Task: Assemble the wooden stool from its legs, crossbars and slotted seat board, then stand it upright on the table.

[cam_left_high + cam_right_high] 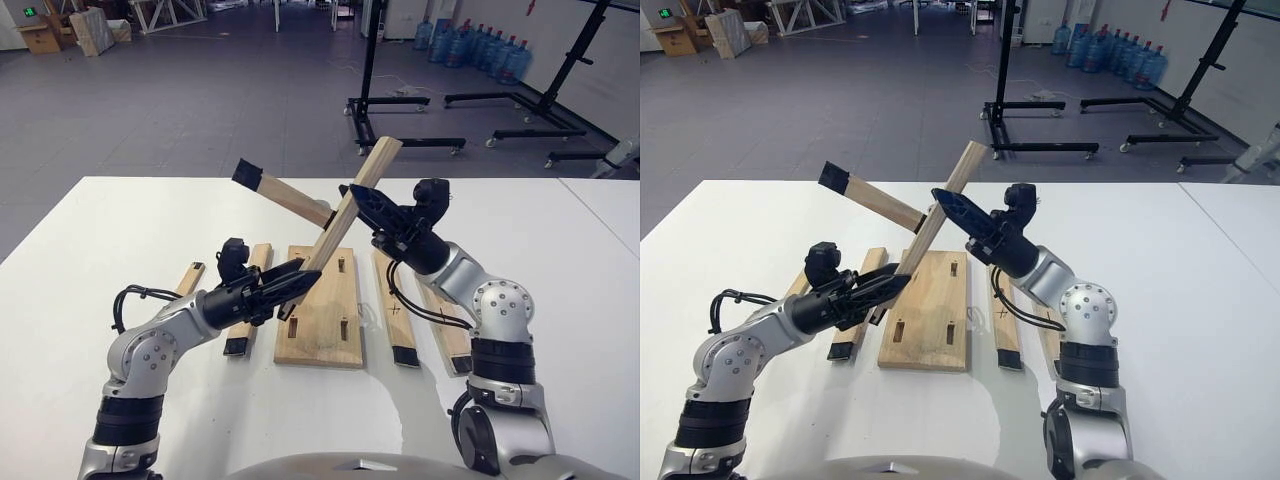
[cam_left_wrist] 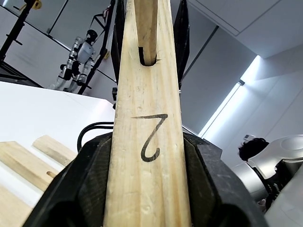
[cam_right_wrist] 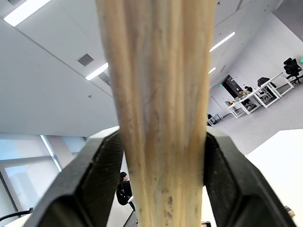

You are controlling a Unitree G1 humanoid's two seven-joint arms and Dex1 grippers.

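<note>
Two wooden pieces are crossing above the board (image 1: 325,335), which is lying on the table (image 1: 120,230). Left gripper (image 1: 300,277) is clamping the slotted bar (image 1: 375,165) (marked 2); right gripper (image 1: 355,195) is clamping it farther up, the black-tipped leg's end entering the bar.

Left gripper (image 1: 303,279): black fingers. The bar (image 1: 372,168) clamped in them is pale natural wood with fine straight grain and a hand-drawn black numeral just beyond the pads.

Right gripper (image 1: 356,196): black likewise. The bar (image 1: 292,198) it holds is light tan wood, capped black at the end farthest from the hand.

Seat board (image 1: 322,325), below both hands: pale wood, dark slots.

Loose pieces (image 1: 392,300) beside it: tan, black-tipped.

Table (image 1: 120,230): plain white.
</note>
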